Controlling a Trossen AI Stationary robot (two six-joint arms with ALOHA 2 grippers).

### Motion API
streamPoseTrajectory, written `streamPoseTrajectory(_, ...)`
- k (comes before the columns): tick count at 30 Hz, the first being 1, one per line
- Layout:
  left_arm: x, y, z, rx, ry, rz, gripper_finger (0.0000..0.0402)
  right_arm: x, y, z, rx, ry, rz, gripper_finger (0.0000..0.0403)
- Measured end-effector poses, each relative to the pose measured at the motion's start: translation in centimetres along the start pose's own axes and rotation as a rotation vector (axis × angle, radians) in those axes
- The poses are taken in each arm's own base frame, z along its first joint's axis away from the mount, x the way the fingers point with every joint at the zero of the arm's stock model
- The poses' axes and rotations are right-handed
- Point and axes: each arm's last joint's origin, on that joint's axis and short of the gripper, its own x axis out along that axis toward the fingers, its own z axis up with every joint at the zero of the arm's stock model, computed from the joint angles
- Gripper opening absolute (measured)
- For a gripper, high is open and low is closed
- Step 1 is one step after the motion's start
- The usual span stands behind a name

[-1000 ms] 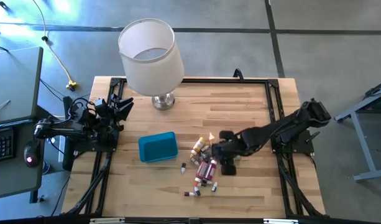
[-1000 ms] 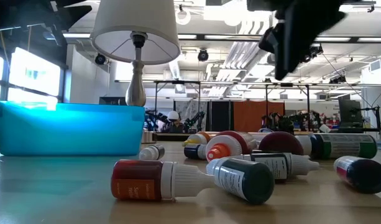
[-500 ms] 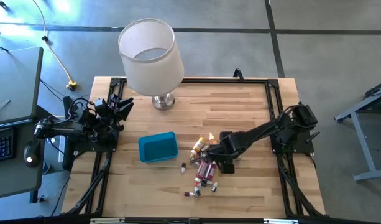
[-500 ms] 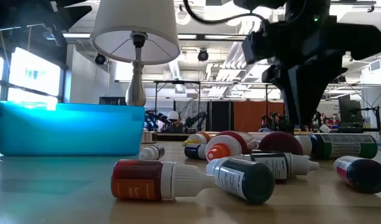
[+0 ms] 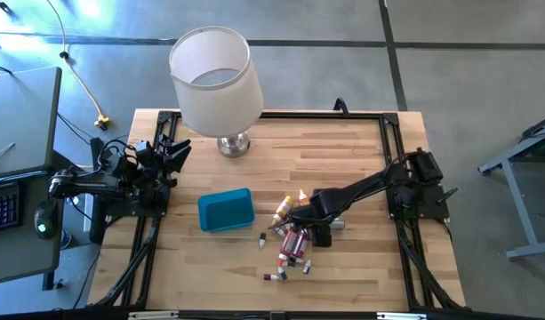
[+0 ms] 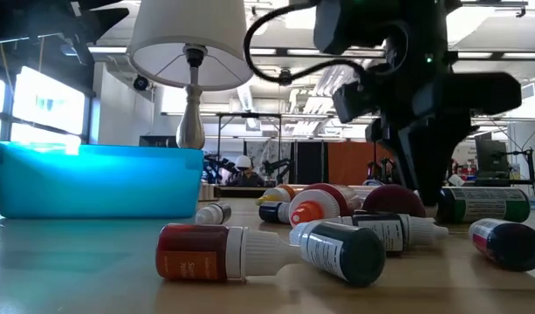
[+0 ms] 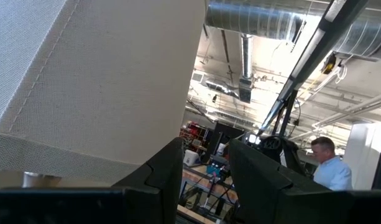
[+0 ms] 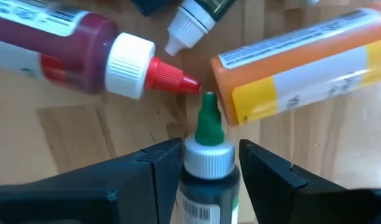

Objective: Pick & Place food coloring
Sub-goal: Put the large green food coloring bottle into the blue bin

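Note:
Several small food coloring bottles point(image 5: 292, 236) lie on their sides in a loose pile right of the table's middle; the low view shows a red one point(image 6: 193, 253) and a dark green one point(image 6: 346, 251) nearest. My right gripper point(image 5: 294, 213) point(image 6: 424, 183) is down at the pile's far end and open. In the right wrist view its fingers stand close on either side of a dark bottle with a green tip and white collar point(image 8: 207, 155). A red-capped bottle point(image 8: 66, 43) and an orange bottle point(image 8: 302, 62) lie just beyond. My left gripper point(image 5: 177, 151) point(image 7: 204, 168) waits open at the table's left edge. My right gripper comes from above with one finger point(image 8: 159, 168) on each side of the green-tipped bottle's neck and shoulder point(image 8: 207, 163), the fingers lying across it. The bottle lies on the table. I cannot tell whether the fingers touch it.
A blue tray point(image 5: 226, 210) point(image 6: 97, 179) stands just left of the pile. A table lamp with a white shade point(image 5: 214, 80) rests on its metal base point(image 5: 234, 144) at the far edge. Bare wood lies toward the near edge and the far right.
My right gripper has come down from well above the table, onto the far end of the bottle pile. The bottles have kept their places.

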Motion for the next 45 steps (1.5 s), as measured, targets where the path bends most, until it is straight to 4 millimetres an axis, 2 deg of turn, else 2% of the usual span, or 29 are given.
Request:
streamPoseTrajectory(4,0.0,0.0,0.0,0.000,0.000,0.000,0.0128,1.4,0.1,0.2,0.001,0.046,-0.006,0.0155)
streamPoseTrajectory(10,0.0,0.0,0.0,0.000,0.000,0.000,0.0128,2.0,0.2,0.4,0.007,0.063,0.012,0.0154)
streamPoseTrajectory(13,0.0,0.0,0.0,0.000,0.000,-0.001,0.0128,2.0,0.2,0.4,0.041,0.060,0.008,0.0145)
streamPoseTrajectory(17,0.0,0.0,0.0,0.000,0.000,0.000,0.0128,2.0,0.2,0.4,0.119,0.058,-0.001,0.0114)
streamPoseTrajectory(21,0.0,0.0,0.0,0.000,0.000,0.000,0.0128,2.0,0.3,0.4,0.162,0.067,0.016,0.0113)
streamPoseTrajectory(24,0.0,0.0,0.0,-0.001,-0.001,0.000,0.0128,1.3,0.5,0.8,0.193,0.085,0.008,0.0113)
streamPoseTrajectory(26,0.0,0.0,0.0,-0.001,-0.001,0.000,0.0128,0.0,0.8,1.4,0.212,0.073,0.003,0.0113)
streamPoseTrajectory(32,0.0,0.0,0.0,-0.001,-0.003,0.000,0.0128,-6.7,1.2,3.6,0.189,-0.240,-0.123,0.0113)
streamPoseTrajectory(34,0.0,0.0,0.0,-0.002,-0.004,0.000,0.0128,-8.8,1.1,4.3,0.180,-0.432,-0.215,0.0113)
streamPoseTrajectory(37,0.0,0.0,0.1,-0.003,-0.007,-0.001,0.0128,-10.7,1.0,6.9,0.153,-0.789,-0.284,0.0113)
streamPoseTrajectory(41,0.0,0.0,0.1,-0.004,-0.008,-0.001,0.0128,-10.4,0.9,9.9,-0.021,-1.268,-0.127,0.0113)
streamPoseTrajectory(43,0.0,0.0,0.1,-0.004,-0.008,-0.001,0.0128,-9.2,0.5,10.1,-0.064,-1.453,-0.076,0.0113)
streamPoseTrajectory(45,0.0,0.0,0.1,-0.003,-0.007,-0.002,0.0128,-7.5,-0.3,9.9,-0.053,-1.557,-0.084,0.0113)
